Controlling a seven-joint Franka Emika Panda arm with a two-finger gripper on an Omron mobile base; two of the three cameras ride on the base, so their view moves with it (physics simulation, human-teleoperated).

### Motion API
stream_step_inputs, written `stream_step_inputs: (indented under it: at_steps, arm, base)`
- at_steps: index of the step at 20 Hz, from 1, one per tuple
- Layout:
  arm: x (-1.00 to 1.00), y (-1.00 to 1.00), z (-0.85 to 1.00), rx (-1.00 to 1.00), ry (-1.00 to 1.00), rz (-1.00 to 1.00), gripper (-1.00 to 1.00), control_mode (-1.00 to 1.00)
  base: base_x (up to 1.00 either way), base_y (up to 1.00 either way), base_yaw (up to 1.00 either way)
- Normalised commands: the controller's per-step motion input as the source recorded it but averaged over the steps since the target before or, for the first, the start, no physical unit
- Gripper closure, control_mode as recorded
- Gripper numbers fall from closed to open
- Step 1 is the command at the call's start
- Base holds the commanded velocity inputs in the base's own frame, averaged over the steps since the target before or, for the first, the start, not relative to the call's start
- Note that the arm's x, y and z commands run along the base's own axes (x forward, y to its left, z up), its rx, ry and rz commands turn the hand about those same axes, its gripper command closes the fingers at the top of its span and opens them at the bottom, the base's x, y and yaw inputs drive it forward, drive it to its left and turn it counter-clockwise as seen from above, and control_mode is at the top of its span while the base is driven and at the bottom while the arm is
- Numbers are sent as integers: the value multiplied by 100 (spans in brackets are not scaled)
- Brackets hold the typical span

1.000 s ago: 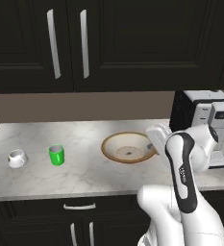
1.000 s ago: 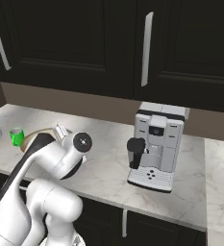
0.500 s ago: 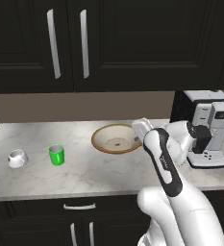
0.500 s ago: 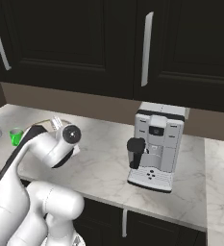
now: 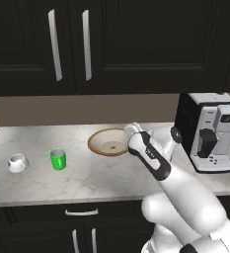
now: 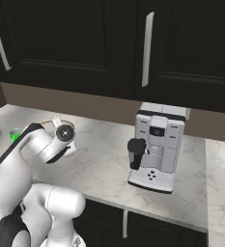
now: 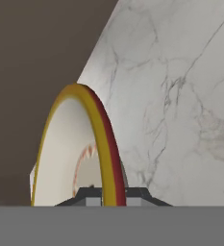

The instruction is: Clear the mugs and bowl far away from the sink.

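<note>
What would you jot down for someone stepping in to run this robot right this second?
Hand: shut on the bowl, pinching its rim between the two fingertips.
Bowl: at the marble counter, left of the coffee machine; whether it is lifted or touching the surface cannot be told.
Green mug and white mug: standing near the counter's left end, apart from each other and from the bowl.
Done: bowl gripped; both mugs sit at the left end.
Left: judging by this layout, probably set the bowl down near the mugs and let go. The sink is outside these pictures, so confirm the distance.
</note>
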Motion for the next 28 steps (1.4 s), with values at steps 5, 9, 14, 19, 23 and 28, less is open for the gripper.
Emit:
stream_step_inputs:
  at_steps: [5, 9, 14, 19, 23, 28]
  arm:
    - [21, 4, -64, 0, 0, 0, 100, -100]
    - [10, 0, -67, 0, 0, 0, 100, -100]
    - [11, 0, -65, 0, 0, 0, 100, -100]
    - [12, 2, -63, 0, 0, 0, -100, -100]
    - [12, 8, -52, 0, 0, 0, -100, -100]
    - [17, 2, -48, 0, 0, 0, -100, -100]
  base:
    - [0, 0, 0]
    - [0, 0, 0]
    - [0, 0, 0]
    - [0, 0, 0]
    - [0, 0, 0]
    - [0, 0, 0]
